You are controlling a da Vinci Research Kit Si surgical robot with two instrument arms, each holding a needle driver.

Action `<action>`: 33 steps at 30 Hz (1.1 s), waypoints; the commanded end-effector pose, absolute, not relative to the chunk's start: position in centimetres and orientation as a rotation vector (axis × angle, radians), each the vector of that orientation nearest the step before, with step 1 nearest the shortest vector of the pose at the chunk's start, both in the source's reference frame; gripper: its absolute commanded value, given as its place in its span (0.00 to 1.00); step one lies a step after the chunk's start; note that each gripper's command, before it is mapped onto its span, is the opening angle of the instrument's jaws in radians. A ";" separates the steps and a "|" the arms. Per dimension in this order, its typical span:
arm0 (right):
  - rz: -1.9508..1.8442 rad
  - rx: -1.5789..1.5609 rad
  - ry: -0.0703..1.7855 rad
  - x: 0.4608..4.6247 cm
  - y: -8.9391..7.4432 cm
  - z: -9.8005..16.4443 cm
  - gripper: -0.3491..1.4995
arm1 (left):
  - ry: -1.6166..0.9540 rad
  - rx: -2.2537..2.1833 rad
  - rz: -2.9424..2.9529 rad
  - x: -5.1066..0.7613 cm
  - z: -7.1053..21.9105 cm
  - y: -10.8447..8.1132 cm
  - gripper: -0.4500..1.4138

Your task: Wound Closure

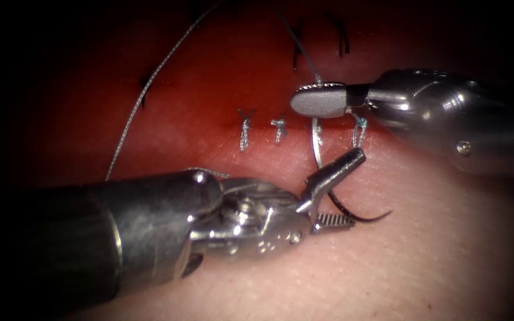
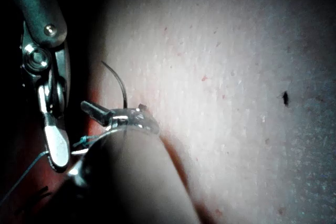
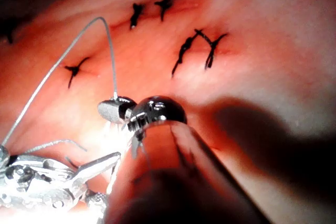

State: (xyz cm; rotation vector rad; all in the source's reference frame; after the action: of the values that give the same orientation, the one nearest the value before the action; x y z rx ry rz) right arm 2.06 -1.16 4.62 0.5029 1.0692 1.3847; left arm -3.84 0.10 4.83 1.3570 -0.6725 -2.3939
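No text, label, brand, number or sign can be read on anything here.

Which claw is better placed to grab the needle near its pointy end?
Left, probably. The left claw is open and straddles the needle mid-curve, near its free tip. The right claw is shut at the needle's tail end, by the thread.
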 end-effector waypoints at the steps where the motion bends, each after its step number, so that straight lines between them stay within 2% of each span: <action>1: 1.379 0.503 1.073 2.16 -1.1 4.7 0.00 | -0.668 1.372 -2.379 -3.92 4.8 0.1 0.69; 2: 1.377 0.506 1.073 2.15 -1.1 4.7 0.00 | -0.666 1.380 -2.370 -3.94 4.8 0.1 0.57; 3: 1.377 0.506 1.073 2.15 -1.1 4.7 0.00 | -0.666 1.380 -2.370 -3.94 4.8 0.1 0.57; 4: 1.380 0.503 1.072 2.15 -1.1 4.7 0.00 | -0.664 1.386 -2.365 -3.94 4.8 0.1 0.32; 5: 1.381 0.502 1.072 2.15 -1.1 4.7 0.00 | -0.663 1.390 -2.362 -3.93 4.8 0.1 0.00; 16: 1.280 0.507 1.131 2.10 -1.1 4.6 0.00 | -0.636 1.404 -2.315 -3.73 4.9 0.2 0.00; 18: 1.265 0.527 1.140 2.09 -1.1 4.6 0.03 | -0.620 1.402 -2.311 -3.70 5.0 0.2 0.00; 20: 1.221 0.573 1.159 2.10 -1.1 4.6 0.63 | -0.578 1.405 -2.296 -3.67 5.0 0.2 0.00; 21: 1.207 0.590 1.170 2.10 -1.1 4.6 0.71 | -0.558 1.428 -2.273 -3.66 5.0 0.2 0.00; 23: 1.181 0.617 1.205 2.11 -1.1 4.6 0.81 | -0.544 1.455 -2.239 -3.66 5.0 0.2 0.00; 24: 1.181 0.617 1.205 2.11 -1.1 4.6 0.81 | -0.544 1.455 -2.239 -3.66 5.0 0.2 0.00; 25: 1.169 0.627 1.231 2.11 -1.1 4.6 0.87 | -0.541 1.456 -2.217 -3.66 4.9 0.2 0.00; 28: 1.182 0.722 1.317 2.12 -1.1 4.6 0.94 | -0.532 1.480 -2.168 -3.64 4.9 0.2 0.00; 33: 1.184 0.818 1.337 2.11 -1.2 4.6 0.91 | -0.519 1.519 -2.123 -3.58 4.8 0.2 0.00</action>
State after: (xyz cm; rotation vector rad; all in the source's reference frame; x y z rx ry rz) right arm 2.02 -1.20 4.60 0.8086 1.3339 1.1796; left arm -3.53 0.18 4.81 1.5171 -0.5150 -2.1259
